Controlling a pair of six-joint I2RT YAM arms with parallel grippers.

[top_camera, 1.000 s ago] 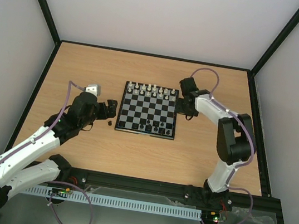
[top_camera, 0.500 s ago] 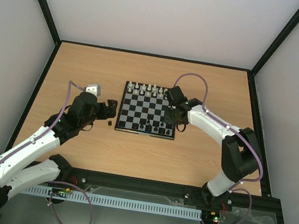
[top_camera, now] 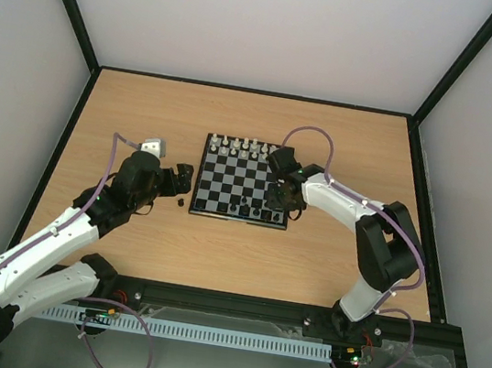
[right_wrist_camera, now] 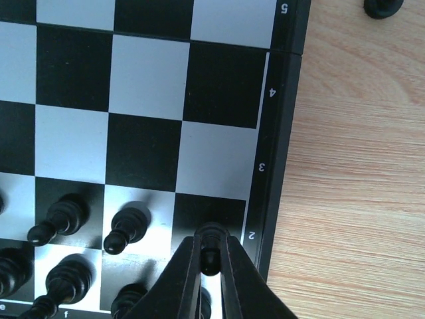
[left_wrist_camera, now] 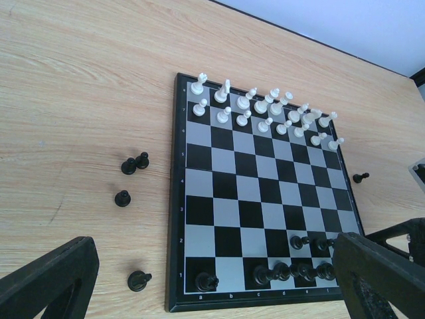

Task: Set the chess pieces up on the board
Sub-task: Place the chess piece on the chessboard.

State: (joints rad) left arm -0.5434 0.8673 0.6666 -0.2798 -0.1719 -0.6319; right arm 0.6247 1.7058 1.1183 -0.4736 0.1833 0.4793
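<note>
Only your right wrist view showed the right gripper (right_wrist_camera: 211,240) pinching 1 black pawn (right_wrist_camera: 210,259), long axis vertical in frame; left gripper (left_wrist_camera: 212,266) stood spread.

The board (left_wrist_camera: 252,189), black and pale checks with a dark border, lies flat mid-frame. Black chess pieces (left_wrist_camera: 292,271) stand along its bottom rows; four sit left of it, one right. The right gripper (right_wrist_camera: 210,244) pinches another at its edge.
</note>
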